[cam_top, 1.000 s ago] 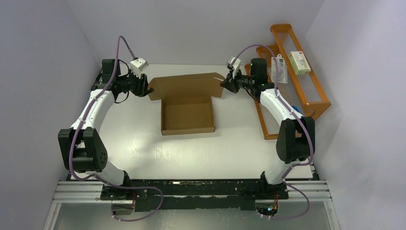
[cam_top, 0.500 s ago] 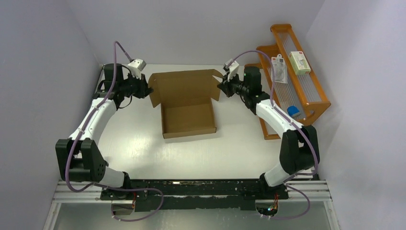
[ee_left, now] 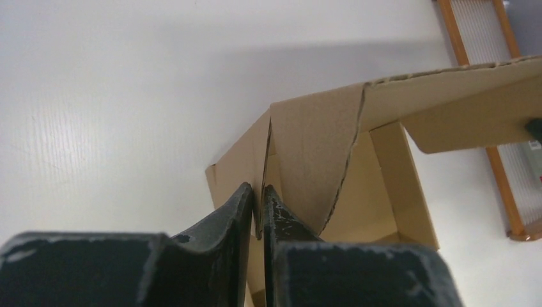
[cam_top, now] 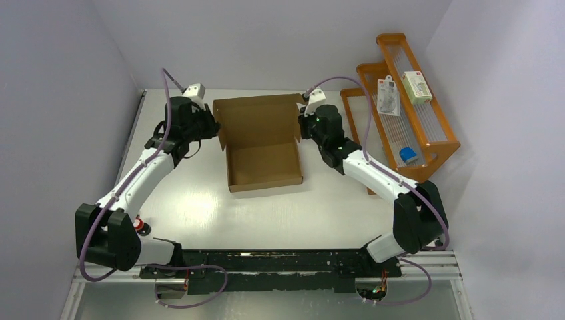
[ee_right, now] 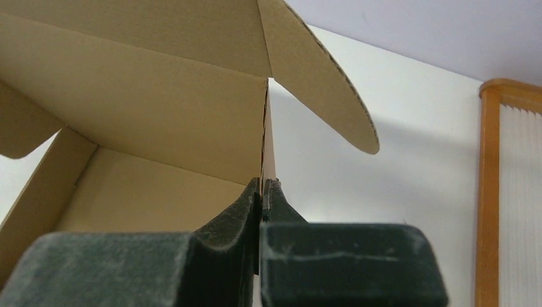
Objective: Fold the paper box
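Pinching the paper box (cam_top: 263, 167) from both sides, I had my left pincer (ee_left: 256, 208) closed narrow on the cardboard at its left rear corner and my right pincer (ee_right: 263, 201) shut tight on the wall edge at its right rear corner. The box sat on the white bench (cam_top: 266, 213) between my arms, tray open upward, lid panel raised at the back.

Orange rack (cam_top: 390, 37) at white table's (cam_top: 266, 213) right edge, holding white carton (cam_top: 417, 87), white hanging pack (cam_top: 387, 97), blue item (cam_top: 408, 155).
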Motion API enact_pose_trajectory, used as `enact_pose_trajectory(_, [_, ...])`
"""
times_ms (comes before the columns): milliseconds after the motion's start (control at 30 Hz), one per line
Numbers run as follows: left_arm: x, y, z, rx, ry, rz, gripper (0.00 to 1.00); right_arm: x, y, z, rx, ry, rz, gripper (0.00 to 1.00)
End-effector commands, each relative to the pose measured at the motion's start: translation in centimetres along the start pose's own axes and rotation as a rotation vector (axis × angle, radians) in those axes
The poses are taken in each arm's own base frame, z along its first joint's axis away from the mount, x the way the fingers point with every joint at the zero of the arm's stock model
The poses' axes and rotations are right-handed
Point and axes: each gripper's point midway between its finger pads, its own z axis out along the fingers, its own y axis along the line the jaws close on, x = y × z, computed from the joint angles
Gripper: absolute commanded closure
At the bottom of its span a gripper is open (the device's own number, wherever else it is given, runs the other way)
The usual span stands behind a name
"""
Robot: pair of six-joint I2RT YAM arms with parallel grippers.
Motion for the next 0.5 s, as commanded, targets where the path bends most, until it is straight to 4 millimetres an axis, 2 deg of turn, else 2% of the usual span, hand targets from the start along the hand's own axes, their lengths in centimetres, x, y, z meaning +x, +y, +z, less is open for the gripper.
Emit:
enact_pose_trajectory(0, [-2.4,-2.0,-0.6,-0.002,-0.115,-0.114,0.85,-1.7,1.1,-0.6,0.068,-0.051,0.079,1.0])
enact_pose_trajectory(300, [-0.4,-3.2,-0.1,0.006,-0.093,-0.175,0.85,0.2,2.1,-0.5,0.149,-0.02,0.16,0.98])
enact_pose_trajectory(467, [1.0,-2.6,0.4,-0.034,-0.086,-0.194,0.85,1.4,2.4,-0.3,0.201,-0.003,0.192,0.97])
